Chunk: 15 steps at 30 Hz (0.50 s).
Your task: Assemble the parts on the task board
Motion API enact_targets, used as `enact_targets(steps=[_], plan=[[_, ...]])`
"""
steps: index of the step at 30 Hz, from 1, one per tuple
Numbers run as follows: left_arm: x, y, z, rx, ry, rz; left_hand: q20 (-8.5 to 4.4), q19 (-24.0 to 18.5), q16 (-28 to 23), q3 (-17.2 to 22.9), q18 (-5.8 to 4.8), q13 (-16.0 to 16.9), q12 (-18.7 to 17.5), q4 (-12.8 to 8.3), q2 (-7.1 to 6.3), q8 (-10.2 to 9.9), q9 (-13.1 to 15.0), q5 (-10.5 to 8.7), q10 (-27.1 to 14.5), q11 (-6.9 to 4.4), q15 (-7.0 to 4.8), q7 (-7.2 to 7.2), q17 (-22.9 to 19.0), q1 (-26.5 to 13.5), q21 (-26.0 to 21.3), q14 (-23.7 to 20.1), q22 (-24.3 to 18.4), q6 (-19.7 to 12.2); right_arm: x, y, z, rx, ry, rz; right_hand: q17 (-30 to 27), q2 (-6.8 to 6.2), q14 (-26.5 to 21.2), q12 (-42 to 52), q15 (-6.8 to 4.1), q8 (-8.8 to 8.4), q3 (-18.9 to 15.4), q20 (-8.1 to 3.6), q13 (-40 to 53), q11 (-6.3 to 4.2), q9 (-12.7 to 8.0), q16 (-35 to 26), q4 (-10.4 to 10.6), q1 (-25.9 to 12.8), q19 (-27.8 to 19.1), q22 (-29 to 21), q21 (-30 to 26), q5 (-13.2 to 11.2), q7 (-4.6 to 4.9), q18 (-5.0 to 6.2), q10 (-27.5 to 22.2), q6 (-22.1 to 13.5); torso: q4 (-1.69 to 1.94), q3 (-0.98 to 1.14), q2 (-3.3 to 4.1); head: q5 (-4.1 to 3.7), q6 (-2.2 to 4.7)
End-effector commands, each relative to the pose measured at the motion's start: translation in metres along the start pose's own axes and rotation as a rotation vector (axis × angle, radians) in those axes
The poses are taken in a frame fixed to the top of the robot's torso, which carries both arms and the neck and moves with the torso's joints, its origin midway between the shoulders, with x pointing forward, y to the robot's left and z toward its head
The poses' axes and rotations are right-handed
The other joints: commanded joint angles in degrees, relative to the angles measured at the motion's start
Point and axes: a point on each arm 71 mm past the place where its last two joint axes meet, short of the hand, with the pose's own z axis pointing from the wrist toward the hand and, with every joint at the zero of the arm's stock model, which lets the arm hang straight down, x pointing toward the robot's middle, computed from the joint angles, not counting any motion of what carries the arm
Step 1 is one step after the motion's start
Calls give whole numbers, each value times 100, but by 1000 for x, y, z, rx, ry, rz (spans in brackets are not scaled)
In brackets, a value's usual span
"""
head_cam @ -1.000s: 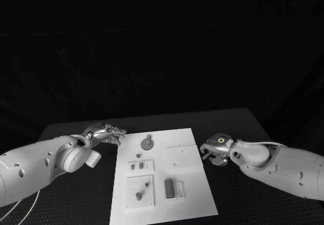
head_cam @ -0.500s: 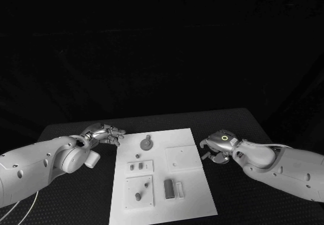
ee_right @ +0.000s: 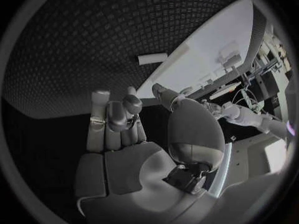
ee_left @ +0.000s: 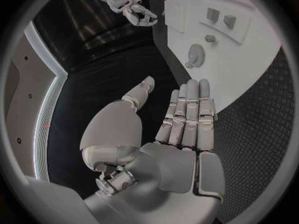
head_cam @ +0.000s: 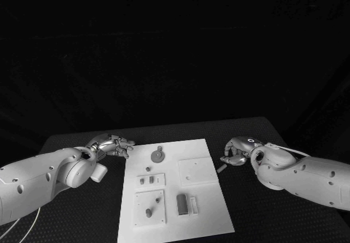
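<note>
white task board (head_cam: 208, 202) on black table (head_cam: 277, 212)

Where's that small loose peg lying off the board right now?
In the head view, the small peg lies on the black table just off the task board's right edge, directly below the right hand.
</note>
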Motion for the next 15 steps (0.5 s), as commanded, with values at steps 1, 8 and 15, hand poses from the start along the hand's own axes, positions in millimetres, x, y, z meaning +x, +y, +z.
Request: enact_targets(steps=[1, 8, 15], plan=[[2, -1, 0, 7, 12, 2, 16, -28, -35, -8, 66, 6, 9, 4, 49, 20, -7, -19, -31, -1, -2, -10, 9, -2, -20, -20, 3, -34, 17, -6, -1, 200, 246, 119, -7, -1, 25, -3, -45, 43, -5, -34, -12, -24, 35, -33, 194, -161, -3, 80, -9, -2, 135, 105, -2, 170, -3, 4, 3, 8, -14], [4, -2, 0, 4, 17, 1, 17, -28, -35, -11, 66, 7, 9, 6, 50, 21, -6, -19, -30, -1, -1, -10, 10, -5, -19, -20, 3, -33, 25, -3, 2, 249, 426, 90, 14, -235, 53, 2, -52, -25, -110, -60, -47, -22, 39, -18, 806, -777, -14, 94, -19, -10, 143, 105, 31, 77, 7, -1, 2, -14, -34], [4, -2, 1, 2, 19, 1, 18, -28, -36, -18, 64, 7, 10, 12, 50, 23, -6, -20, -29, -1, -1, -11, 11, -16, -19, -19, 3, -31, 25, 0, 9, 255, 451, 114, 333, -158, 338, 88, -134, 86, 39, -150, -84, -128, 105, 139, 1188, -855, 144, 111, 86, -7, 36, 105, 302, 323, 4, 2, 1, -22, -50]])
